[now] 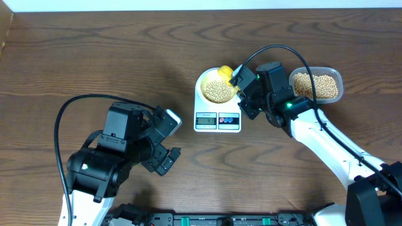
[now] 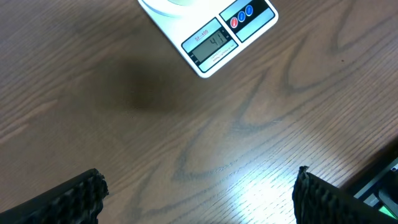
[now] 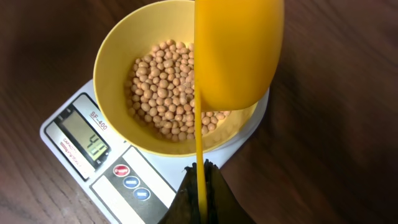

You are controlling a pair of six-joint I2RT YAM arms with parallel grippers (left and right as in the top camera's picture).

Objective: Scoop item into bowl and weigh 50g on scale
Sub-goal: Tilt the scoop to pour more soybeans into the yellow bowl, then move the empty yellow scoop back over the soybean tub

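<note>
Right end effector gripping scoop, over bowl of beans

Surface: dark brown wood grain, with a bright glare patch on its near side in the left wrist view. A pale strip runs along its far edge.

Clear tub: rectangular with rounded corners, standing upright at the far right of the surface.

Yellow scoop: round cup with a thin flat handle running down toward the near side. The cup is tilted and hangs over the right rim of the bowl, off the surface.
</note>
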